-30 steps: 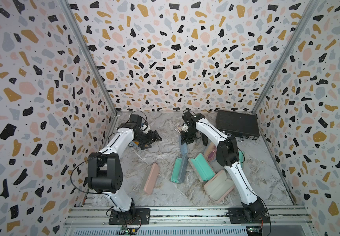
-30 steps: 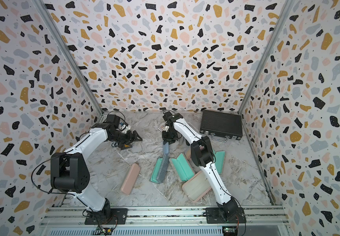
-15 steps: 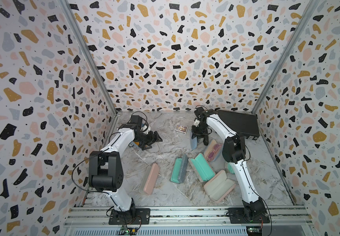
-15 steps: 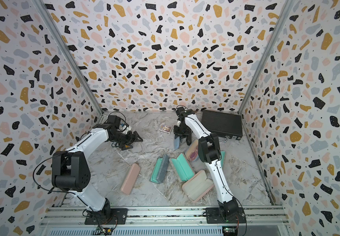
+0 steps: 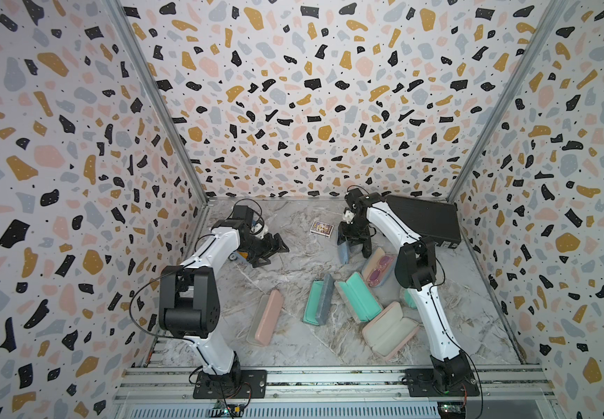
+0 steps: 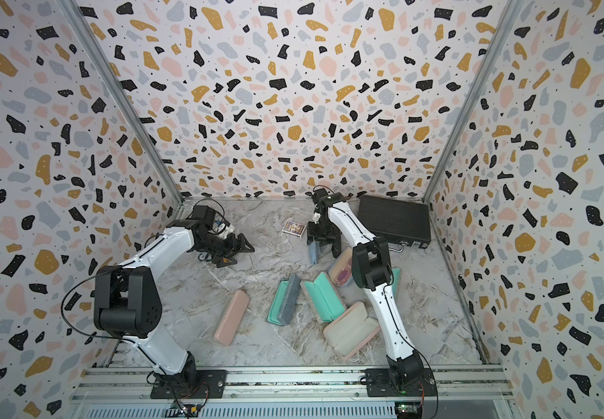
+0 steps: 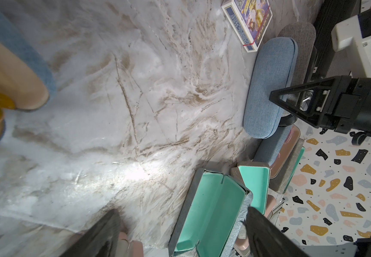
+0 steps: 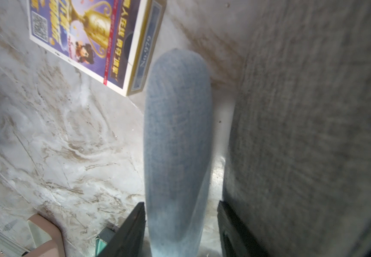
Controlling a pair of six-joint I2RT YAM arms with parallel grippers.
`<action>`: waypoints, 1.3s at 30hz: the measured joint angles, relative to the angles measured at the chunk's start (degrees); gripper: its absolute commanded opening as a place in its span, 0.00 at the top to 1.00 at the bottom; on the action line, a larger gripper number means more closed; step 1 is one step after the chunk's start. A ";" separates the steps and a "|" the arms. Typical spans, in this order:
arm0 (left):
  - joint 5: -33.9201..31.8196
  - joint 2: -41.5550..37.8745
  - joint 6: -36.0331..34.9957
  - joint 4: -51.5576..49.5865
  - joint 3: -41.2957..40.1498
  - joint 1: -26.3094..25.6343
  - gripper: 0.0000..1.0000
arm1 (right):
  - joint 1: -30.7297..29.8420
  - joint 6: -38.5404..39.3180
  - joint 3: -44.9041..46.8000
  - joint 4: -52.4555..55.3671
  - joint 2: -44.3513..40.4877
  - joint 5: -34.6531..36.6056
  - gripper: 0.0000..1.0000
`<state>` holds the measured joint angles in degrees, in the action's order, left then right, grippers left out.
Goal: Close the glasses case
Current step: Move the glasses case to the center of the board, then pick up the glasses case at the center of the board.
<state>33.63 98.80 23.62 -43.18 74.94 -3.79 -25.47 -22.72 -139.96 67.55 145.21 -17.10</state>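
Blue case [image 5: 344, 250] shut, on edge, far bench [image 5: 293, 261]. My right tool [image 8: 181, 203] straddles it, jaws parted, not clamping. Left tool [image 7: 181, 210] spread, empty. Remaining, I judge: pull clear.

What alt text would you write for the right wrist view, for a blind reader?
A closed blue glasses case sits between the right gripper's parted jaws, clear of one. A card box lies nearby on the marble table.
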 measured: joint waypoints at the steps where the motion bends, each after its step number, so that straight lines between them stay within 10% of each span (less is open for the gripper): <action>1: 0.00 -0.11 0.07 -0.02 0.00 0.00 0.12 | -0.04 0.04 1.09 -0.02 -1.03 0.20 0.45; 19: -0.04 -16.00 3.93 -0.24 -4.26 0.00 0.10 | -14.73 -2.80 34.01 1.57 -41.29 9.46 0.35; 39: -1.25 -25.29 2.71 -5.62 -5.46 0.74 0.09 | -27.91 -14.80 40.04 -4.09 -29.92 10.12 0.22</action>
<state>32.38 73.52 26.33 -48.80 69.47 -3.05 -53.39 -37.52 -99.92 63.46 115.28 -6.98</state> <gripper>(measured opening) 0.908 0.781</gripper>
